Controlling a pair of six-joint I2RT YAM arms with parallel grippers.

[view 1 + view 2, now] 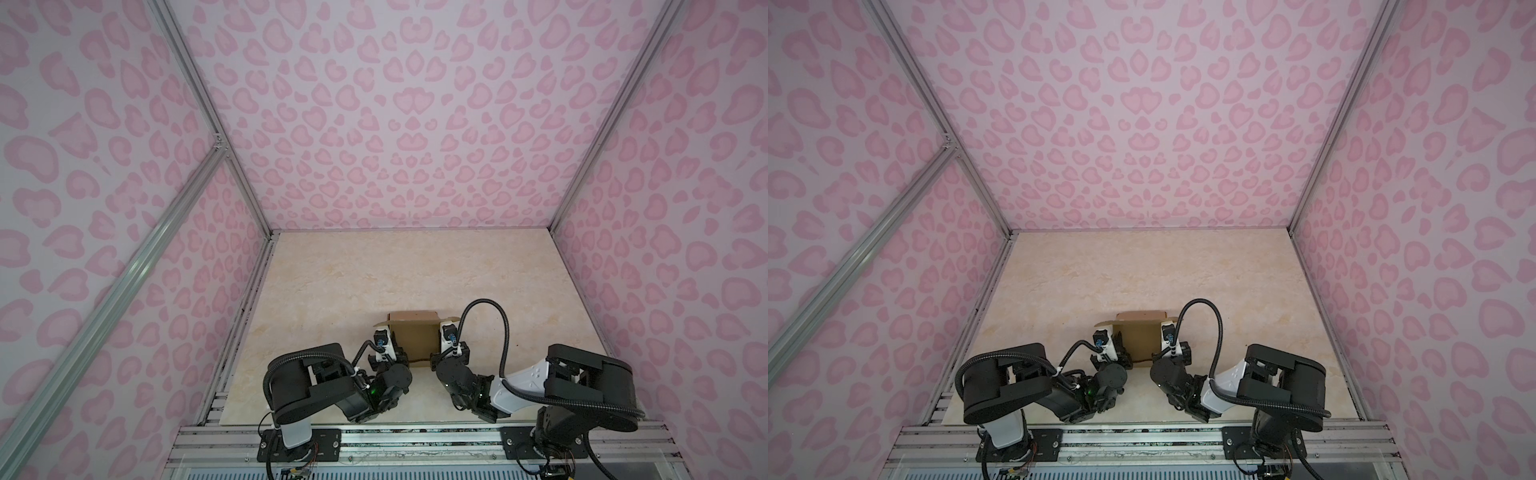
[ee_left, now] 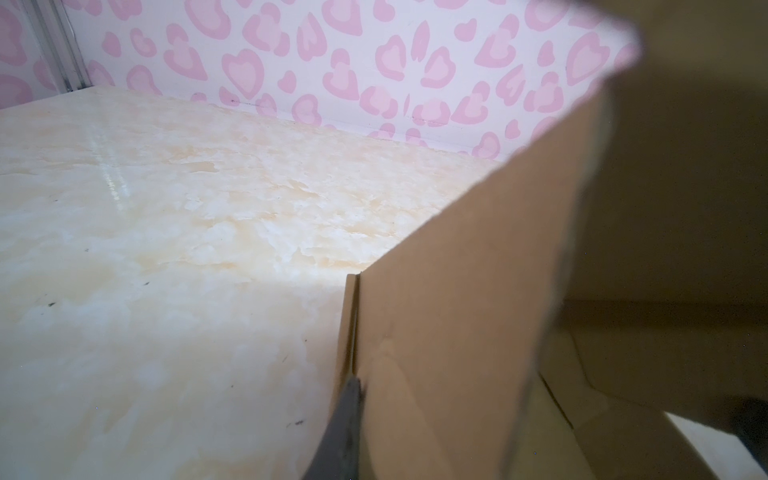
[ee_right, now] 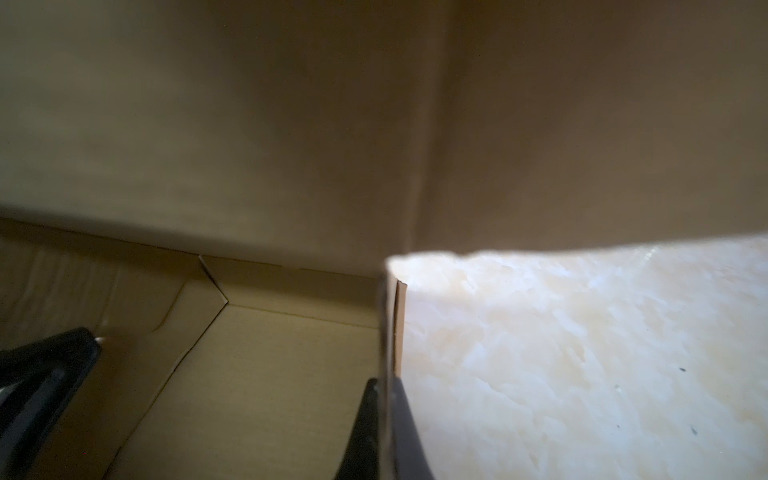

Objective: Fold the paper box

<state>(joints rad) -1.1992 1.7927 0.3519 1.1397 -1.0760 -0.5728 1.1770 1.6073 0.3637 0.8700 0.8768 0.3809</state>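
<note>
The paper box (image 1: pixel 415 338) on the marble table (image 1: pixel 374 270), right claw (image 3: pixel 384 399) clenched on its side wall, left claw (image 2: pixel 353 415) state unclear.

Walls (image 1: pixel 395 124) carried a pink heart-spot pattern on pale ground. Aluminium framing (image 1: pixel 199 99) ran along the corners. The tabletop (image 1: pixel 374 270) was cream marble-effect, evenly lit.

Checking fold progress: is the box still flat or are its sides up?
Sides up: the paper box shows raised side walls and an open top.
</note>
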